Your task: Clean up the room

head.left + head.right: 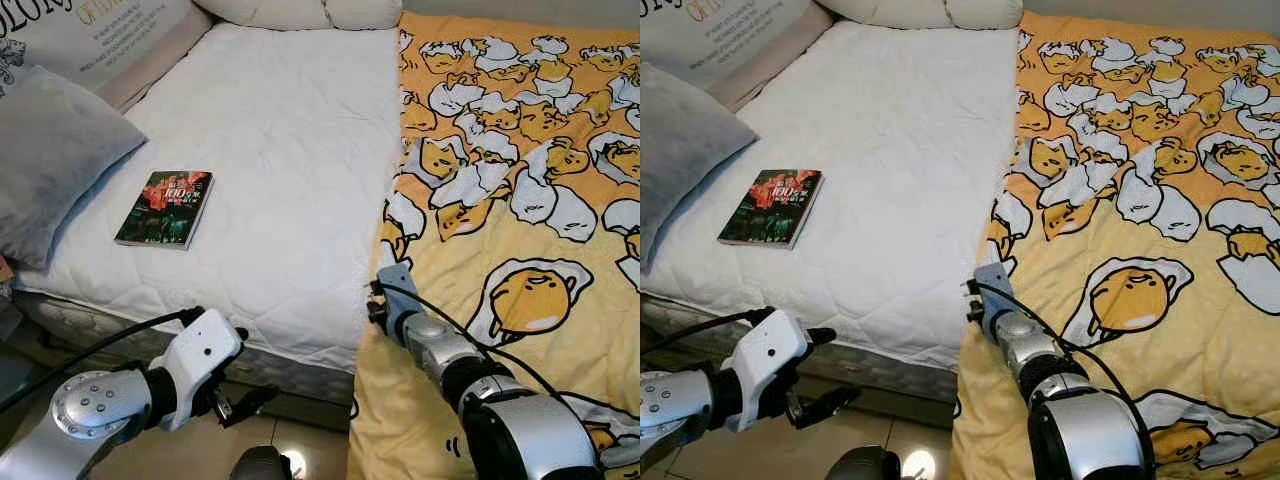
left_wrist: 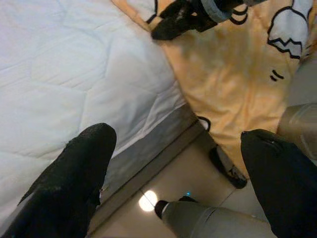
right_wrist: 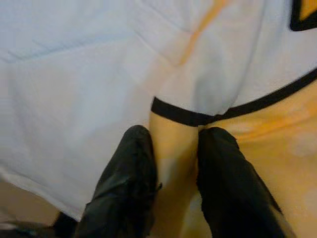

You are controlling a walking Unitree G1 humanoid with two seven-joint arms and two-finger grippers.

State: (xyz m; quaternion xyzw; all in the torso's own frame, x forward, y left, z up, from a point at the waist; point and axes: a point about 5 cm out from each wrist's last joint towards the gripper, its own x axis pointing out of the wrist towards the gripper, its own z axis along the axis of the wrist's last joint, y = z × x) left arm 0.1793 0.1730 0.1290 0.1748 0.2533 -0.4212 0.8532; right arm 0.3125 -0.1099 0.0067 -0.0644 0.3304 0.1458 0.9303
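Our right tool (image 3: 171, 173) sits at the near edge of the bed (image 1: 300, 180), its two black fingers (image 3: 126, 183) pinching a fold of the one yellow blanket (image 1: 520, 200). That blanket, printed with egg figures, covers the right half of the bed and hangs over the near edge toward the floor (image 2: 183, 173). Our left tool (image 2: 173, 188) hovers low and near, left of the blanket and off the mattress edge, above the floor, its two fingers (image 2: 74, 178) spread wide with nothing between them. We count one book (image 1: 165, 208) lying flat on the white mattress cover at the left, near one grey pillow (image 1: 50, 160). Two pale pillows (image 1: 310, 12) lie at the far end of the bed.
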